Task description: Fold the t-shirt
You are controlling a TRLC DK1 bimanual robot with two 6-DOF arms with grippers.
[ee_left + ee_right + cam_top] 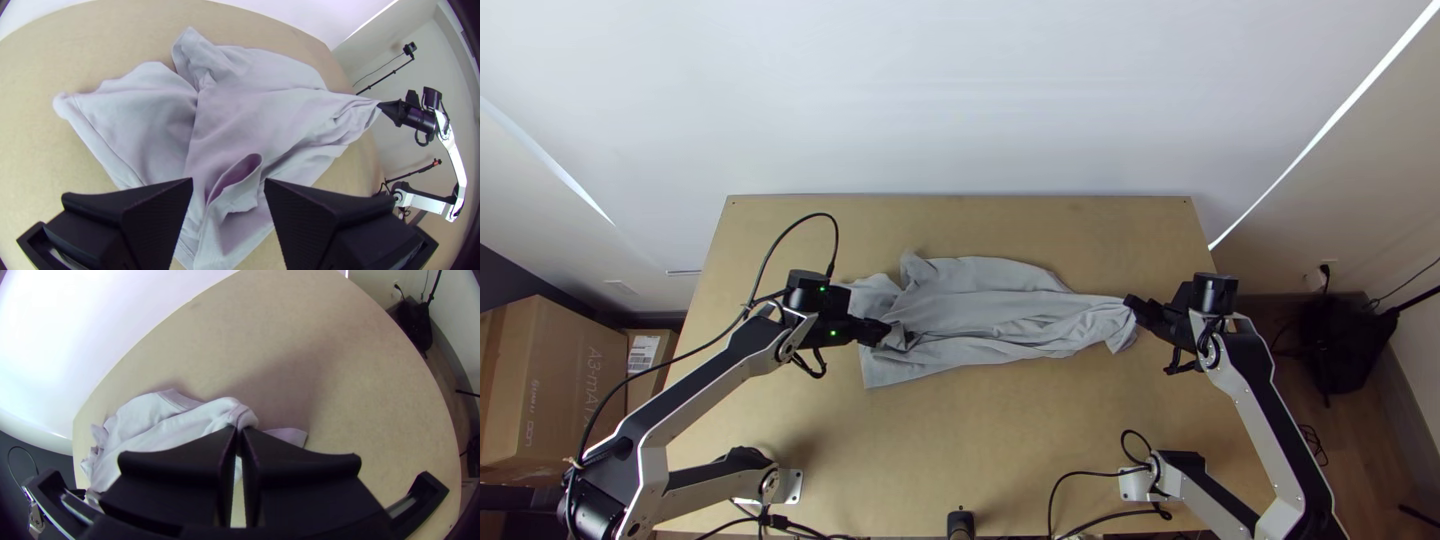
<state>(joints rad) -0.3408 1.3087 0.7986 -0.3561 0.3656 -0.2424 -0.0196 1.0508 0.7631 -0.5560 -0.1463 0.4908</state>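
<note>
The light grey t-shirt [980, 305] lies bunched in a long strip across the middle of the table, its right end lifted. At that end my right gripper [1132, 303] is shut on a gathered bit of cloth. In the right wrist view the cloth comes up between the tips of my right gripper [239, 429]. My left gripper [885, 335] is over the shirt's left part. Seen from its wrist, my left gripper [228, 182] is open, with a raised fold of the shirt [240, 192] between and beyond its fingers.
Bare wooden table [930, 440] lies in front of the shirt and behind it. Black cables [1090, 475] run along the near edge beside a small dark device [961, 522]. Cardboard boxes [555, 380] stand left of the table.
</note>
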